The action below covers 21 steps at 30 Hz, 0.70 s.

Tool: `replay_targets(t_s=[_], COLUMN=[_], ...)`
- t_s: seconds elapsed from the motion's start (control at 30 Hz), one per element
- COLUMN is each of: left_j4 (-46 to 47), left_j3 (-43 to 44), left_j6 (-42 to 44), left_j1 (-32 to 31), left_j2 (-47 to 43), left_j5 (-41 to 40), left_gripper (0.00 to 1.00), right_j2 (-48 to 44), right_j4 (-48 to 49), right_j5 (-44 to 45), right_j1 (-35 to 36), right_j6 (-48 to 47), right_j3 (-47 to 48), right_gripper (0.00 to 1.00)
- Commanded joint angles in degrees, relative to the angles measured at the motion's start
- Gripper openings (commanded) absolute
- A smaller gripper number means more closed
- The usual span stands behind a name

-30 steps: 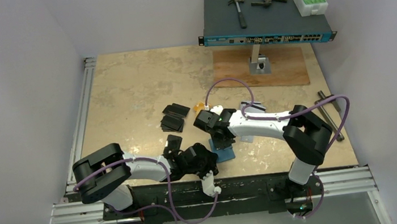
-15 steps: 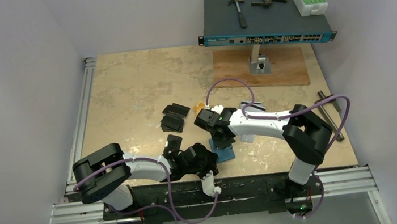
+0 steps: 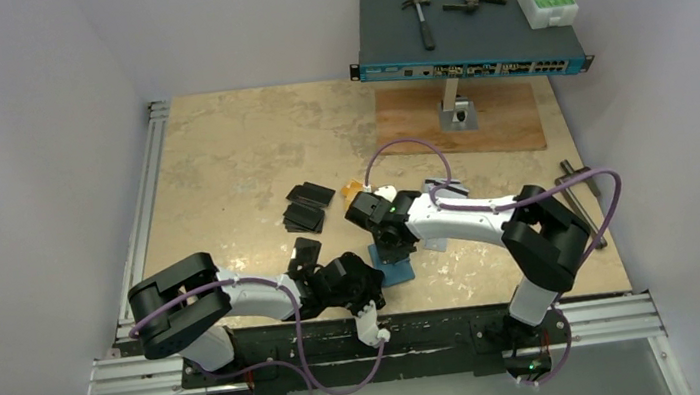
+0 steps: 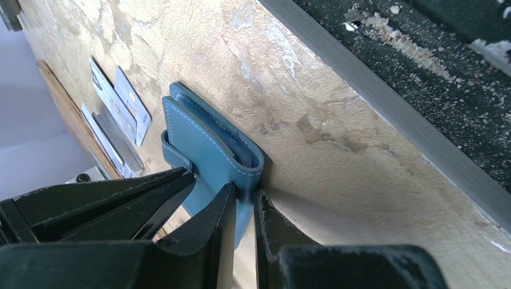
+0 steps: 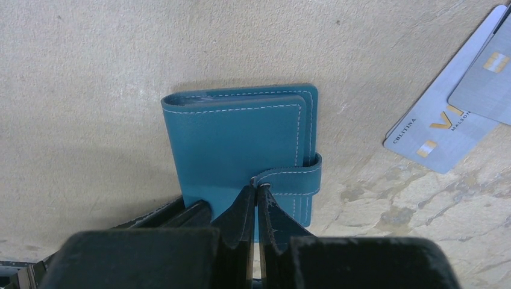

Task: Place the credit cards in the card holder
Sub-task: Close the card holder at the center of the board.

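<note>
Card holder lies folded shut on the surface, close to its near edge, between the two arms. The left claw is nearly closed, its narrow gap pinching one edge of the card holder. The right claw is fully closed, its tips pressed together at the end of the snap tab; whether it nips the tab cannot be told. Silver cards lie flat near the card holder, not touching it. Black cards sit in loose stacks farther back on the left, with an orange card near them.
</note>
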Motion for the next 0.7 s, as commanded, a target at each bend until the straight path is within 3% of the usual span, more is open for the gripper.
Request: replay_targets(t_s=[0.0,0.67], left_j4=[-12.7,-12.9], left_j3=[-2.3,-2.1], left_j6=[-3.6,-3.7], left_j1=[-0.3,-0.3], left_j2=[3.4,3.5], left_j5=[1.2,1.6], left_gripper=[0.02,0.0], right_j2=[4.4,10.7], right_j4=[5.1,5.9], right_j5=[-2.8,-4.9], right_j1=[-0.2,-0.2], right_j6=[0.4,-4.1], right_j3=[-3.8,-2.0], right_gripper=[0.0,0.0])
